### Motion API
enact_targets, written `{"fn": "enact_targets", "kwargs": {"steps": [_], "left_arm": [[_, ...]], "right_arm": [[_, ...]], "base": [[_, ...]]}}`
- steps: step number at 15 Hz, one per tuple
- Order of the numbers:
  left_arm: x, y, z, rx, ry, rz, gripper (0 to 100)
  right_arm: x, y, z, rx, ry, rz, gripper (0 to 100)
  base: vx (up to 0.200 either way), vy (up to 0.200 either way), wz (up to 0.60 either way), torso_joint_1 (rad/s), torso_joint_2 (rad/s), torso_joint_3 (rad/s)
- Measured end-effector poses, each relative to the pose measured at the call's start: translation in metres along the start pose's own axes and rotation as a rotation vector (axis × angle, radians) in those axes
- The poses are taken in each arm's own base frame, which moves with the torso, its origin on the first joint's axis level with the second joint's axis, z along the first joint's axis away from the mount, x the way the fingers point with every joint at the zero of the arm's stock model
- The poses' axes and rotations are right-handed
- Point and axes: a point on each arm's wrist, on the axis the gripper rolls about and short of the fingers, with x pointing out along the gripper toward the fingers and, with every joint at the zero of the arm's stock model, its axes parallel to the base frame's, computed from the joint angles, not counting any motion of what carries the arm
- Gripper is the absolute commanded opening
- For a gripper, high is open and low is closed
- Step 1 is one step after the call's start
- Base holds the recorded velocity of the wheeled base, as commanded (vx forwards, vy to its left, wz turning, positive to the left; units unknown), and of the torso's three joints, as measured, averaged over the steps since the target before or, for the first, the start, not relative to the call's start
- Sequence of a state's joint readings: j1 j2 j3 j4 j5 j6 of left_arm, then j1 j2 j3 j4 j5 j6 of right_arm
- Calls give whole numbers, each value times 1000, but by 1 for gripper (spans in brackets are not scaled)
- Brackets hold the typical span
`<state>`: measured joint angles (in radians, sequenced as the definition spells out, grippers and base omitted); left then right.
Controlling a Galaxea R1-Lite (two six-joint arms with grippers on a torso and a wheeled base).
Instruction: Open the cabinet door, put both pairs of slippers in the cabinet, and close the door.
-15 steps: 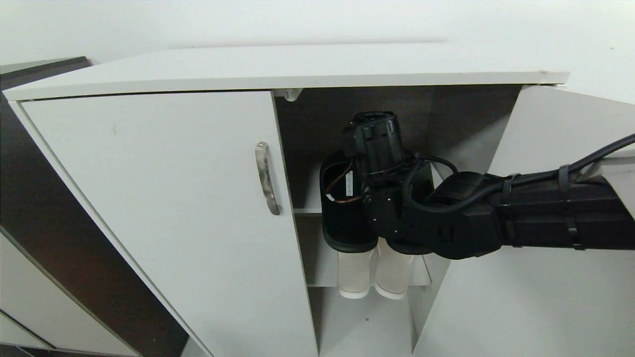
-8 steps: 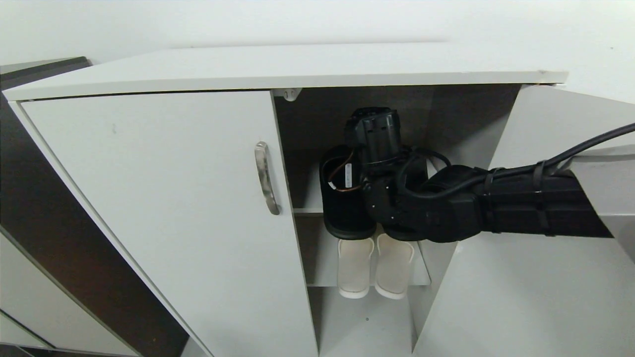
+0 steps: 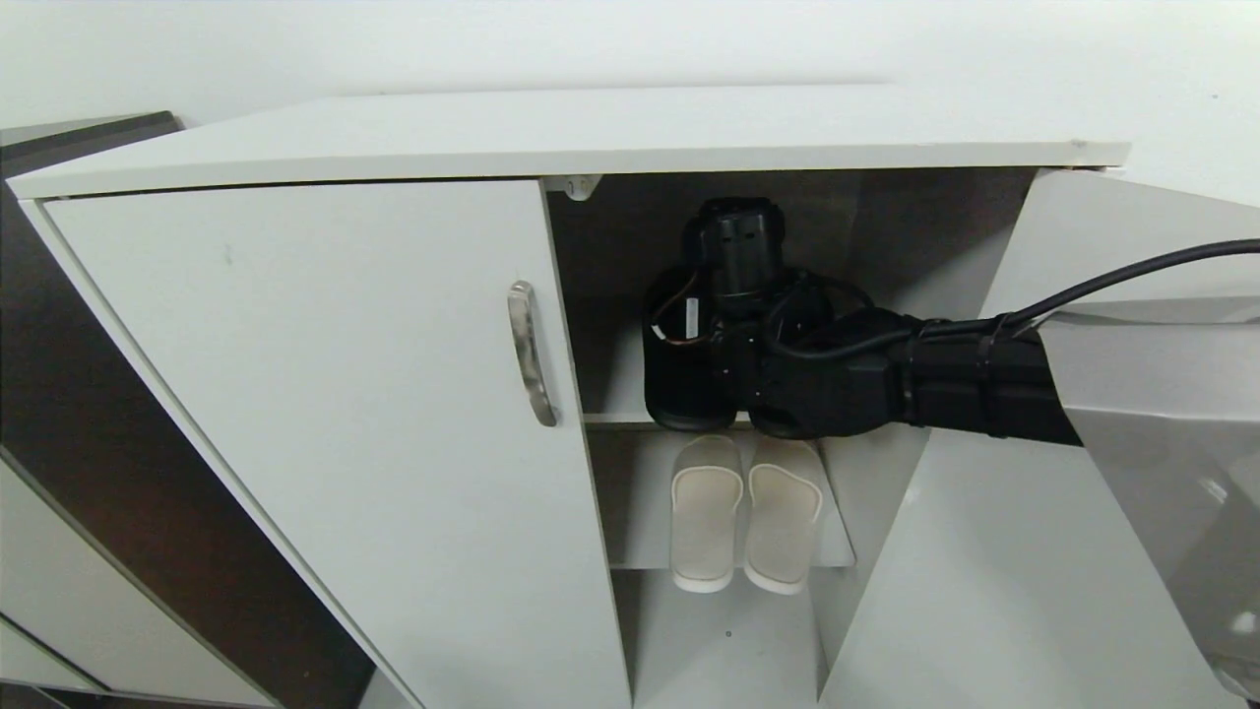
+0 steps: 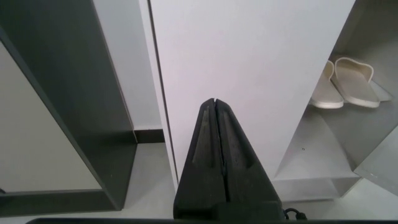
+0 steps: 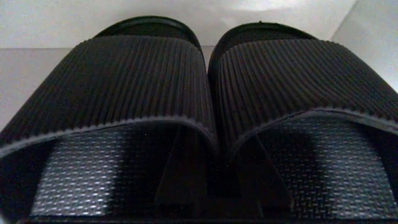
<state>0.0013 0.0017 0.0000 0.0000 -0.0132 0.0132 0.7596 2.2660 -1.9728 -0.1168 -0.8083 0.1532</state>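
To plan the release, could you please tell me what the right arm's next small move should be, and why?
Probably open the right claw and let go: the black slippers seem to sit on the upper shelf, heels at its front edge, above the white slippers.

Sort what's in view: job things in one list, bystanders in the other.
Job:
cabinet
open right door
black slippers, in the right gripper
white slippers, already inside

Bystanders:
shut left door and its handle
dark furniture at the left
left gripper, holding nothing
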Motion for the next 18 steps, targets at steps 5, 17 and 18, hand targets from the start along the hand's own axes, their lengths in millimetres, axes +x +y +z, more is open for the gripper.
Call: {"fn": "enact_targets", "kwargs": {"steps": [5,17,18], "left_arm": [[0,0,0,-2,0,0,0],[0,0,0,-6,0,2,0],[0,0,0,-6,0,1,0]], "right_arm": [[15,-3,-12,-23,30,-29,0],[5,-1,-6,-21,27,-20,100],[2,-2,-6,-22,29,-19,100]], "base": [[0,0,0,0,0,0],[0,0,0,0,0,0],[0,0,0,0,0,0]]}}
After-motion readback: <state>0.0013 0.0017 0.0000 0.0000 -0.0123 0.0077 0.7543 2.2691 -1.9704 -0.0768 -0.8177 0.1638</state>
